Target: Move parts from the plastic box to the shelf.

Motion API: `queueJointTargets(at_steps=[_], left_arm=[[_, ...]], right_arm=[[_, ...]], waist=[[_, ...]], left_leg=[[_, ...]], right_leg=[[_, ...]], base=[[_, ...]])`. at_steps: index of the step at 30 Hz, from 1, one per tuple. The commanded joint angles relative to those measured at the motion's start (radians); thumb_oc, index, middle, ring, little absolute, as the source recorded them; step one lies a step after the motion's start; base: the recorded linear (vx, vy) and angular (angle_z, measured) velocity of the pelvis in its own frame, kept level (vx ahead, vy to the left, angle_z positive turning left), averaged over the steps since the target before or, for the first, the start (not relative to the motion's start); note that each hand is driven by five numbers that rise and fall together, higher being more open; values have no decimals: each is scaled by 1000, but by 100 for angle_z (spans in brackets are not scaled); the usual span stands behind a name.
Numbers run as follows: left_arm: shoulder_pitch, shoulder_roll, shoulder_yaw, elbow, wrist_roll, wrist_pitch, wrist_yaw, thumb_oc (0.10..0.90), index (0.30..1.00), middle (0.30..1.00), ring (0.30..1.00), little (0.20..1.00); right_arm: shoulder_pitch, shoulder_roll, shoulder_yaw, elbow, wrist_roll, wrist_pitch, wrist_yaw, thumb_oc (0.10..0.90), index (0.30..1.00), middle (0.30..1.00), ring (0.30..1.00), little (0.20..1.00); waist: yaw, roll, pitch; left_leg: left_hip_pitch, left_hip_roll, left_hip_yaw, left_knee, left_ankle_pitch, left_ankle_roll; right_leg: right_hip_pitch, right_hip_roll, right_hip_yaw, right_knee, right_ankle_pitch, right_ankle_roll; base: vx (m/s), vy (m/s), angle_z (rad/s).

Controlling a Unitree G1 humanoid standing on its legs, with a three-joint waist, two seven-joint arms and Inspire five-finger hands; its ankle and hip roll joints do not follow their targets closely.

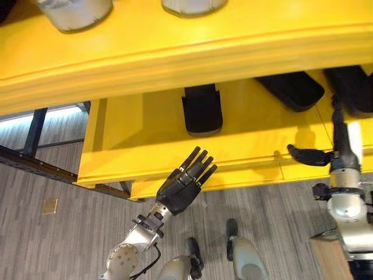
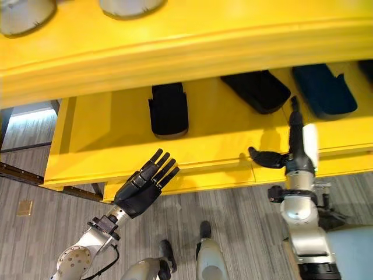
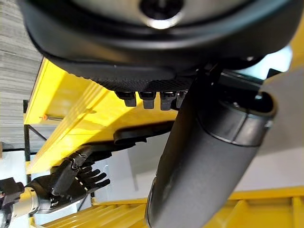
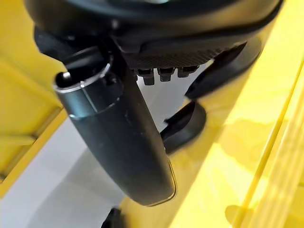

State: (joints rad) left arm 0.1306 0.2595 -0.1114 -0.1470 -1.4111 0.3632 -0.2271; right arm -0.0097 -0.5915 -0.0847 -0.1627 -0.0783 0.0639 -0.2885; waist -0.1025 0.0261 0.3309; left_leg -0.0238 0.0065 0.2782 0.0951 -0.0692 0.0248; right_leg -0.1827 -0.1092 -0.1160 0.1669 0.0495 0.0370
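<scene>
The robot faces a yellow shelf (image 1: 175,52) with two levels. Dark parts already lie on the lower level: one (image 1: 201,109) near its middle, set back from the front edge, and two more, one (image 1: 291,88) and another (image 1: 355,87), toward the right end. Two grey parts (image 1: 74,13) stand on the upper level, close to its front edge. The plastic box appears in none of the views.

The left hand (image 1: 185,182) hangs below and in front of the lower level's front edge, fingers straight and spread apart, holding nothing. The right hand (image 1: 338,149) reaches up at the front edge near the right end, with fingers straight and pointing at the shelf and the thumb spread sideways; the right wrist view shows nothing in it either.

With both hands empty at the shelf, a part seems to have just been put down, and the step in hand looks like drawing back for the next one. To do that well, the right hand should come straight back over the front edge before dropping, so its fingers do not catch the lip or drag the nearest part. The left hand should stay low, clear of the upper level's overhang. The bare stretch left of the middle part looks like the safest spot for the next part.
</scene>
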Motion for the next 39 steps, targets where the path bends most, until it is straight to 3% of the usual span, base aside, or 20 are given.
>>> queueJointTargets(at_steps=[1, 10, 13, 14, 16, 18, 19, 20, 21, 22, 26, 27, 29, 30, 39], left_arm=[[2, 3, 48, -127, -77, -37, -45, 900, 1000, 1000, 1000, 1000], [3, 16, 80, -96, -76, -15, -84, 900, 1000, 1000, 1000, 1000], [5, 25, 87, -94, -85, -10, -87, 900, 1000, 1000, 1000, 1000], [6, 40, 93, -94, -84, -15, -86, 900, 1000, 1000, 1000, 1000], [-1, 37, 93, -95, -73, -31, -87, 900, 1000, 1000, 1000, 1000], [-5, 40, 104, -100, -79, -25, -79, 900, 1000, 1000, 1000, 1000], [2, 46, 110, -94, -72, 0, -94, 900, 1000, 1000, 1000, 1000], [17, 60, 102, -91, -59, 17, -120, 900, 1000, 1000, 1000, 1000], [26, 69, 101, -91, -64, 20, -131, 900, 1000, 1000, 1000, 1000], [43, 95, 98, -95, -65, 19, -148, 900, 1000, 1000, 1000, 1000], [57, 125, 110, -99, -85, 14, -178, 900, 1000, 1000, 1000, 1000], [53, 124, 117, -104, -85, 9, -213, 900, 1000, 1000, 1000, 1000], [48, 123, 121, -109, -86, 6, -223, 900, 1000, 1000, 1000, 1000], [31, 122, 129, -118, -82, 10, -230, 900, 1000, 1000, 1000, 1000], [20, 81, 135, -144, -62, 67, -170, 900, 1000, 1000, 1000, 1000]], right_arm=[[-104, -40, -49, -49, -29, -90, -30, 900, 1000, 1000, 1000, 1000], [-111, -43, -15, -5, -50, -89, -18, 900, 1000, 1000, 1000, 1000], [-119, -65, -17, 5, -170, -99, -21, 900, 1000, 1000, 1000, 1000], [-124, -93, -18, 6, -169, -92, -6, 900, 1000, 1000, 1000, 1000], [-121, -99, -13, -1, -171, -76, -13, 900, 1000, 1000, 1000, 1000], [-114, -99, -16, 8, -156, -74, -22, 900, 1000, 1000, 1000, 1000], [-102, -92, -31, 23, -166, -87, -27, 900, 1000, 1000, 1000, 1000], [-81, -81, -46, 17, -169, -61, -39, 900, 1000, 1000, 1000, 1000], [-72, -76, -54, 19, -176, -57, -40, 900, 1000, 1000, 1000, 1000], [-57, -60, -63, 28, -212, -55, -33, 900, 1000, 1000, 1000, 1000], [-53, -84, -81, 33, -190, -50, 19, 900, 1000, 1000, 1000, 1000], [-43, -103, -85, 29, -172, -52, 25, 900, 1000, 1000, 1000, 1000], [-50, -114, -83, 33, -162, -53, 32, 900, 1000, 1000, 1000, 1000], [-77, -143, -71, 49, -143, -55, 34, 900, 1000, 1000, 1000, 1000], [-96, -197, -74, 36, -161, -40, 78, 900, 1000, 1000, 1000, 1000]], waist=[[23, -22, -77], [67, -60, -79], [77, -64, -70], [84, -71, -55], [83, -69, -31], [82, -67, -14], [83, -70, -11], [74, -79, -15], [70, -83, -18], [67, -83, -18], [80, -90, -29], [91, -98, -30], [96, -102, -30], [105, -106, -31], [102, -95, -44]], left_leg=[[19, -46, -48, -84, 22, 11], [5, -42, -28, -89, 17, 27], [4, -36, -8, -75, 9, 34], [5, -36, 6, -59, -5, 51], [4, -39, -26, -44, -11, 69], [4, -40, -58, -23, -24, 75], [1, -36, -81, 9, -48, 72], [-12, -35, -126, 34, -60, 62], [-14, -31, -141, 39, -63, 54], [-2, 5, -168, 40, -72, 37], [-8, 55, -176, 59, -77, 0], [-30, 77, -178, 75, -64, -21], [-32, 88, -165, 70, -55, -34], [-33, 110, -149, 48, -29, -58], [3, 157, -124, -34, 47, -94]], right_leg=[[67, 102, 54, 0, -78, 35], [77, 124, 17, 17, -113, 22], [68, 131, -25, 89, -151, 11], [40, 123, -60, 202, -155, 22], [-50, 107, -48, 398, -105, 56], [-101, 63, -19, 427, -57, 76], [-67, -4, 24, 305, -25, 82], [-28, -53, 121, 150, 71, 106], [-23, -75, 162, 110, 116, 121], [-32, -109, 214, 74, 202, 151], [31, -131, 187, 27, 103, 166], [53, -132, 149, 9, 60, 160], [61, -132, 120, -8, 40, 161], [73, -129, 87, -42, 20, 167], [109, -113, 40, -55, -14, 152]], base=[[125, 24, -3], [39, 22, 3], [23, 68, -5], [-27, 68, -11], [-43, 32, -13], [-27, -167, 8], [28, -527, 25], [50, -605, 39], [72, -690, 104], [41, -503, 119], [-61, -343, 58], [-121, -249, 36], [-127, -193, 14], [-137, -182, -23], [-30, -74, -18]])
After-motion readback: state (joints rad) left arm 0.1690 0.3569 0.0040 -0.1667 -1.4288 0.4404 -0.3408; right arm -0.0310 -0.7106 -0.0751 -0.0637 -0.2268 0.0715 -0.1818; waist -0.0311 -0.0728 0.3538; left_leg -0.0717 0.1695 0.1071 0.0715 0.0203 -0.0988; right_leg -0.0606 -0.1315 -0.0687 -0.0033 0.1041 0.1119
